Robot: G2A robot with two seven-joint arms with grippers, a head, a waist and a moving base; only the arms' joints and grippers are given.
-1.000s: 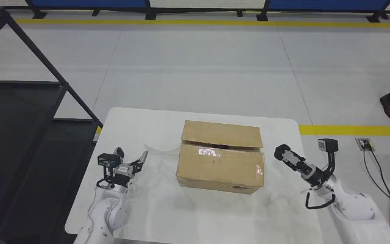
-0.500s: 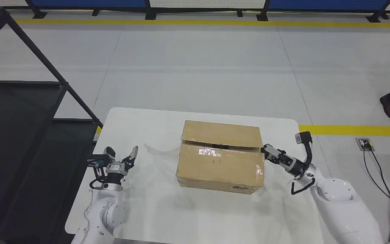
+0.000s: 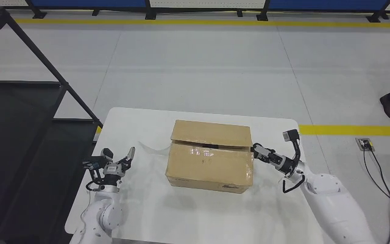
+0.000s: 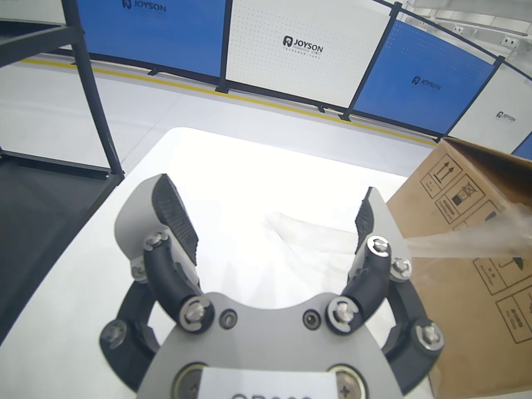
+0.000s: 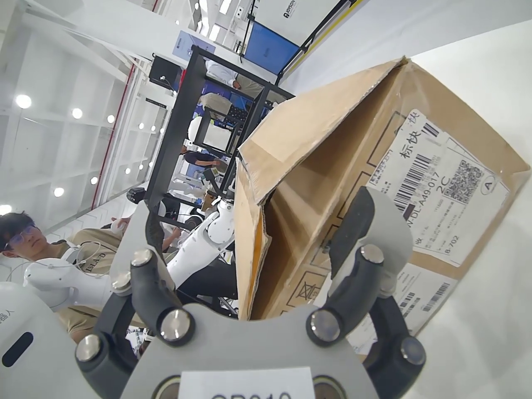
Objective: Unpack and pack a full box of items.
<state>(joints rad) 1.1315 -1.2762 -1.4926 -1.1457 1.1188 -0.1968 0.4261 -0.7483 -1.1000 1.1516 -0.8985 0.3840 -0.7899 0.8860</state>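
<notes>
A brown cardboard box sits mid-table, its top flaps lying loosely shut with a dark gap along the seam. My right gripper is at the box's right end, open. In the right wrist view the right gripper straddles the top edge of the box's right end, one finger against the labelled side. My left gripper hovers open over the table's left part, apart from the box. Between the open fingers of the left gripper lies a clear plastic sheet. The box stands beside it.
The white table has bare surface in front of the box and behind it. The clear plastic sheet lies crumpled left of the box. A black metal rack stands off the table's left edge.
My right gripper swung in to the box's right end, and the box slid leftward. The left arm drew back slightly toward the table's left edge.
</notes>
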